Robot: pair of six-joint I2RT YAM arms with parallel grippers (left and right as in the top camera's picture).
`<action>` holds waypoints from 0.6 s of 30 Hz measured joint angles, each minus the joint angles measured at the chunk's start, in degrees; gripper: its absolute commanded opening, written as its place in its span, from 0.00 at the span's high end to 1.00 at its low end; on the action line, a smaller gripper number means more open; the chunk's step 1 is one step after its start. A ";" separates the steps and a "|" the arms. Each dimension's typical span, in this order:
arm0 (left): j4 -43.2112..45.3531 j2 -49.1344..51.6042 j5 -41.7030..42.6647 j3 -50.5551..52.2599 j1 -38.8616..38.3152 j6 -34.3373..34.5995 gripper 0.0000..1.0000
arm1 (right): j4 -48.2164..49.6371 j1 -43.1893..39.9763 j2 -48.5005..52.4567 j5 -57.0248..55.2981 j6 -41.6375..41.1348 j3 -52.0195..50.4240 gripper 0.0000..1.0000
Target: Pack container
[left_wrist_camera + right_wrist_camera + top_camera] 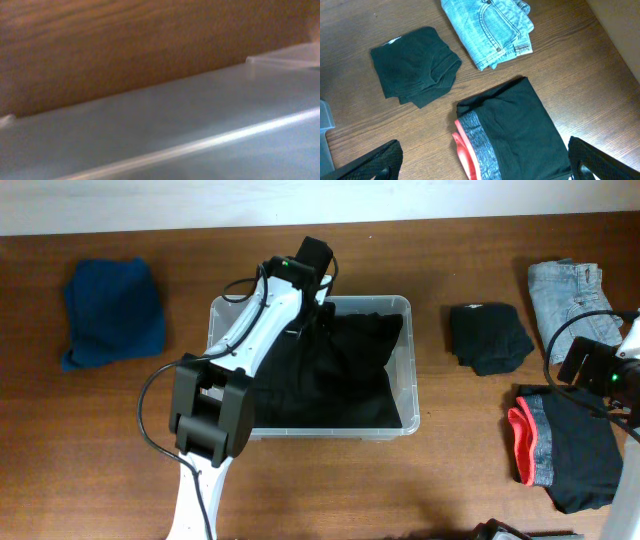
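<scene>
4 folded garments lie outside the container (412, 370) in the overhead view: a blue cloth (110, 310) far to the left, then a black bundle (490, 335), jeans (568, 292) and black shorts with a red and grey waistband (565, 448) to the right. They look like a waiting queue, each kept apart so it can be picked singly. The clear tub sits mid-table with a black garment (340, 375) spread across its floor. The left gripper (305, 305) reaches down near the middle of the tub's far edge, over that garment's edge. Its tips are lost against the dark cloth, so I cannot tell whether it pinches fabric or merely presses it flat. The right gripper (585, 368) hangs at the table's right side, between the jeans and the shorts.

1 thing fills the left wrist view: the container's pale rim and wall, blurred and very close, with the wooden table (125, 40) behind. No fingers show here. The left jaws are closed to their tightest, which fits a tuck or push at the tub's edge.

2 dark fingers (375, 162) frame the right wrist view, spread fully wide and gripping nothing, above the shorts. That stance suits a coming descent onto them, I judge.
</scene>
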State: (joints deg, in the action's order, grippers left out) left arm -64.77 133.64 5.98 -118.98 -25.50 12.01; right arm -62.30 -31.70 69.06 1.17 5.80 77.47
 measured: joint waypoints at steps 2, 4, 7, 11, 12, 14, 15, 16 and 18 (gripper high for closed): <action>-4.85 0.44 -0.22 -3.50 0.20 0.00 0.99 | 0.02 0.00 0.00 0.02 0.00 0.00 0.02; -9.44 0.52 -0.37 -6.95 0.26 0.00 0.99 | 0.02 0.00 0.00 0.00 0.00 0.00 0.02; -15.15 0.50 -0.42 -11.39 0.35 0.00 1.00 | 0.02 0.00 0.00 0.02 -0.02 -0.02 0.02; -23.61 0.50 -0.39 -14.27 0.35 0.00 1.00 | 0.02 0.00 0.00 0.02 -0.02 -0.02 0.02; -25.75 0.50 -0.39 -14.38 0.35 -0.02 1.00 | 0.02 0.00 0.00 0.02 0.00 0.00 0.02; -28.57 0.52 -0.39 -14.38 0.35 -0.02 0.99 | 0.00 0.00 0.00 0.02 -0.04 0.00 0.02; -29.83 0.52 -0.37 -14.36 0.31 -0.04 0.99 | 0.02 0.00 0.00 0.02 -0.02 -0.02 0.02; -30.49 0.52 -0.31 -14.36 0.22 -0.20 0.99 | 0.02 0.00 0.00 0.02 -0.02 0.00 0.02; -31.08 0.52 0.52 -14.14 -0.07 -0.52 0.99 | 0.02 0.00 0.00 0.02 -0.02 0.00 0.02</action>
State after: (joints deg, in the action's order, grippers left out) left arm -95.85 134.17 6.50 -133.12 -25.56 11.49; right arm -62.28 -31.70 69.06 1.19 5.78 77.47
